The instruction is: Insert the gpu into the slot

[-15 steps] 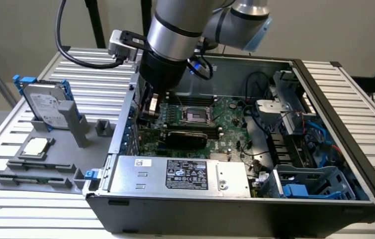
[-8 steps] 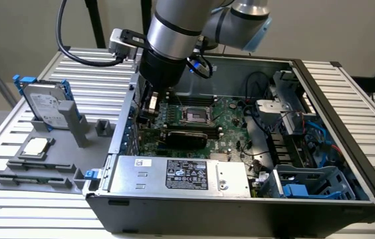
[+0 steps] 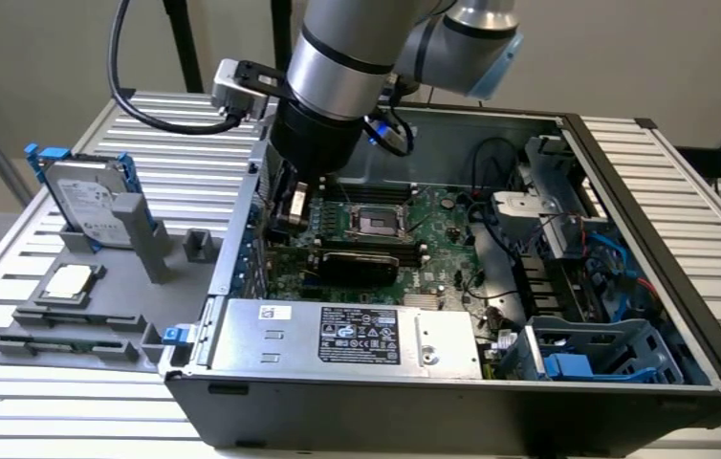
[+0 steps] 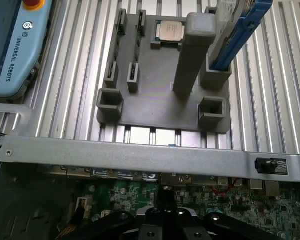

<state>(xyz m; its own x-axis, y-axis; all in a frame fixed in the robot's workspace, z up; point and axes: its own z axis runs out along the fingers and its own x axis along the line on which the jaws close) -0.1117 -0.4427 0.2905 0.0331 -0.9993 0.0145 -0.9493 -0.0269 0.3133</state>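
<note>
Slatted bench point(image 3: 718, 191), open PC case point(image 3: 463, 402): end effector point(image 4: 165, 220) shut inside it above the gpu point(image 3: 358, 264), which looks stiff, light; grip the edges.

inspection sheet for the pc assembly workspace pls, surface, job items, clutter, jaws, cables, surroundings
surface: ribbed metal table, open computer case on it
job's things: gpu stands upright on the green motherboard; slot cannot be made out
clutter: grey parts holder with hard drive and cpu chip; silver power supply
grippers: gripper low over the motherboard, jaws shut
cables: black cable looping off the arm
surroundings: teach pendant
</note>
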